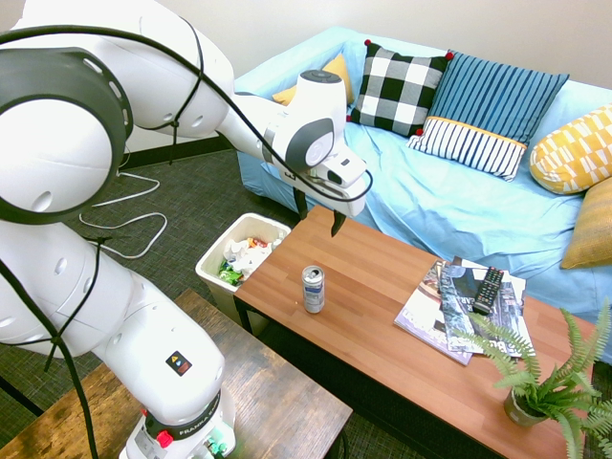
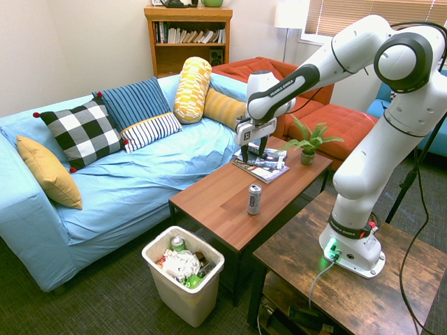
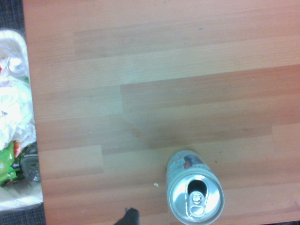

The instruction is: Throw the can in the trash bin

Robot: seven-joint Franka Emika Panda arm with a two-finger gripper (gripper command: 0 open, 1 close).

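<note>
Plainly, the gripper (image 1: 316, 214) hung above the desk (image 1: 382, 287) with its two dark fingers spread wide and pointing straight down, holding nothing. The can (image 1: 313, 289) stood upright on the desk near the edge on the robot's side, its long axis vertical and its pull-tab top facing up, as the wrist view confirmed (image 3: 194, 197). It lay lower than the gripper and off to one side, toward the robot's base, so the gripper was not yet over it; I judged that the coming move would need a shift back toward that edge before any descent. The trash bin (image 1: 212, 265) sat on the floor just beside the desk's short end, already part-filled with wrappers and paper, close to the can (image 2: 254, 199) and below desk level.
</note>
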